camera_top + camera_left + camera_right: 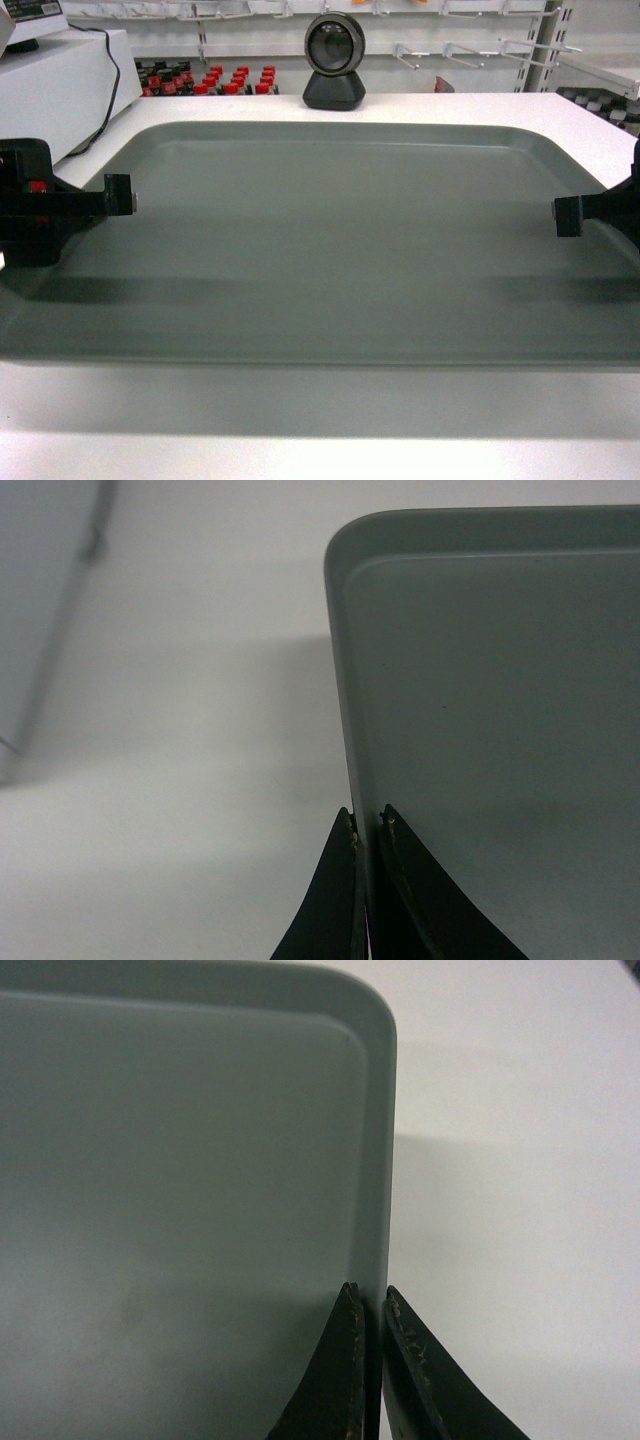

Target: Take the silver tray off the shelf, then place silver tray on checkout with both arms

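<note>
White bench (560,110) lies below the lifted silver tray (330,240), which hides its middle. Left gripper (366,825) has its jaws pinched narrow on the tray's left rim; right gripper (368,1300) likewise clamps the right rim. Beyond the far edge sits a black dome device (334,62).

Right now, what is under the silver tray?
The white checkout top lies beneath the silver tray, showing past its rim in every view. Whether anything else is under the tray is hidden. Left tool and right tool grip its side rims.

black dome device (334,62) behind silver tray (330,240); white box (60,85) probably crowding left
</note>
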